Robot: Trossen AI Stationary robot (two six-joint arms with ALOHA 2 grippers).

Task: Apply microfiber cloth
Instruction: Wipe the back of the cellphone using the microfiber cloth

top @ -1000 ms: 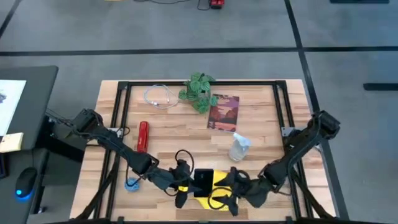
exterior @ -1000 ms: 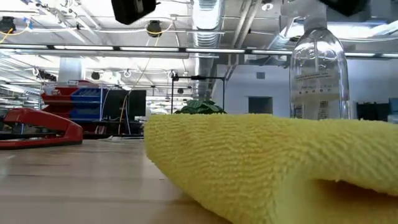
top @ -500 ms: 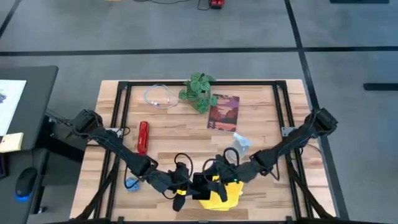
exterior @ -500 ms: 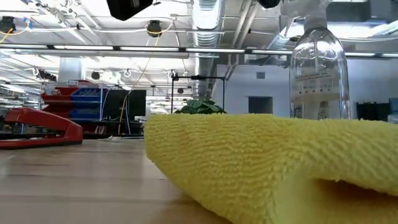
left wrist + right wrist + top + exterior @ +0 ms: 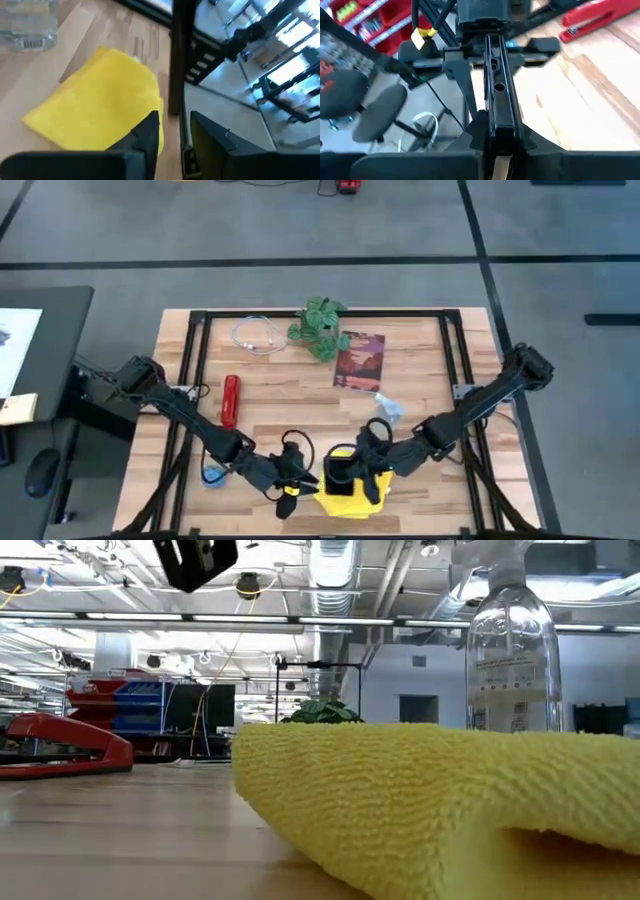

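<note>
The yellow microfiber cloth [image 5: 368, 496] lies crumpled on the wood near the table's front edge; it also shows in the low view [image 5: 430, 800] and the left wrist view [image 5: 100, 100]. A black smartphone [image 5: 340, 476] hangs level just above the cloth. My right gripper [image 5: 358, 470] is shut on its right end. My left gripper [image 5: 308, 478] stands open at the phone's left end, with its fingers [image 5: 147, 137] apart. In the right wrist view they stand off either side of the phone's far end. My right gripper pinches the smartphone's right end [image 5: 499, 125] between its two fingers, one on each flat face. It comes in level from the table's right, along the phone's length. The phone [image 5: 496, 85] juts out level toward my left gripper, lifted clear of the cloth.
A clear spray bottle [image 5: 388, 410] stands just behind the cloth, tall in the low view [image 5: 510, 650]. A red stapler [image 5: 230, 398] lies at the left. A dark red book [image 5: 359, 360], a small plant [image 5: 320, 328] and a white cable [image 5: 255, 337] lie farther back.
My right gripper has swung from the cloth's right side toward the table's left, reached the phone and shut on its right end. My left gripper, shut on the phone's left end before, has opened. The phone has shifted a little toward the right; the cloth has stayed put.
</note>
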